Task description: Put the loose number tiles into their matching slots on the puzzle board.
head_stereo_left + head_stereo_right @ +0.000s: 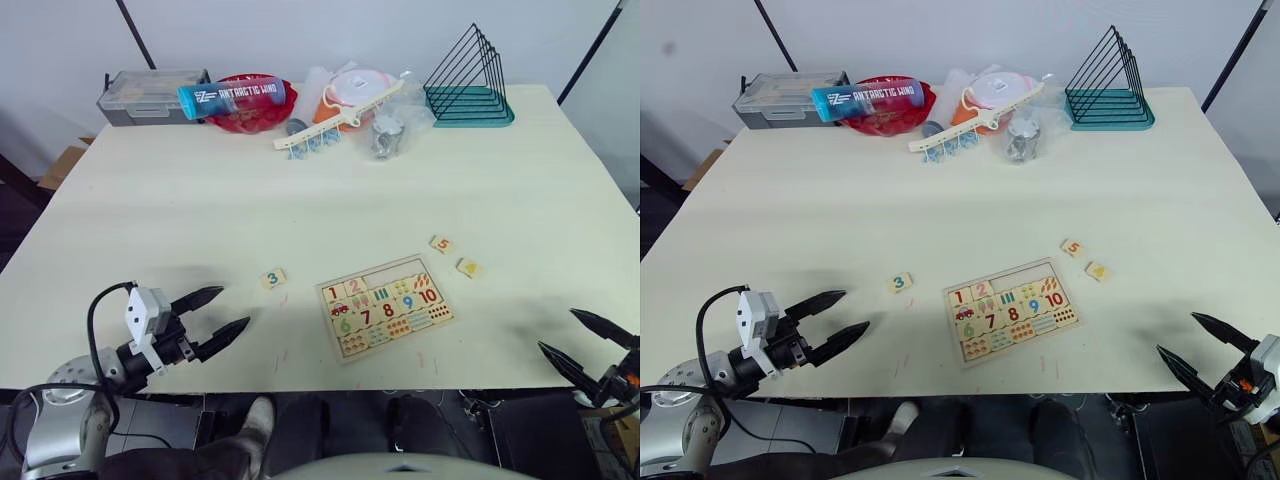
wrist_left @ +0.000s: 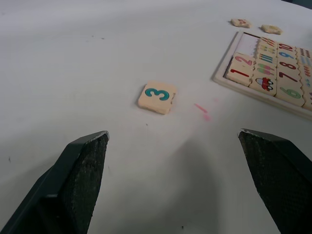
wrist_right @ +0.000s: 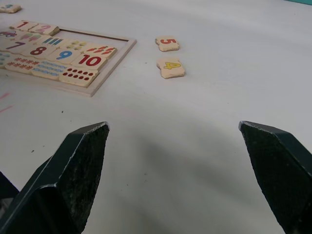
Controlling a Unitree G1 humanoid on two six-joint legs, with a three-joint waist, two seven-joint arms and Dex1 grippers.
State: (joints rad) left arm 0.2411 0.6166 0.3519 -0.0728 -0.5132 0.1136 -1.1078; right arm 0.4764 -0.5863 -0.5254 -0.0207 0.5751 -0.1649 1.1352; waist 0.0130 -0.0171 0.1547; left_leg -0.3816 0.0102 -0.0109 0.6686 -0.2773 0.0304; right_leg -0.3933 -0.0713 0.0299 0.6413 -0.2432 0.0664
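Tiles 1 and 2 sit in your board (image 1: 385, 306); tiles 3 (image 1: 274, 279), 4 (image 1: 468, 267) and 5 (image 1: 441, 244) wait on the table (image 1: 300, 200), both claws spread wide, empty.

Bottle (image 1: 232, 98) reads "ANTARCTIC WIND"; loose tile (image 2: 157, 96) "3"

Puzzle board (image 1: 385, 305) pale wood, matt; table (image 1: 300, 200) smooth; fingers (image 2: 83, 170) rough black.

An off-white surface (image 1: 330, 190) fills the room's middle, backed by a plain white wall (image 1: 330, 30) at twelve o'clock. Dark floor (image 1: 15, 200) shows at nine o'clock, beside a cardboard box (image 1: 62, 163).
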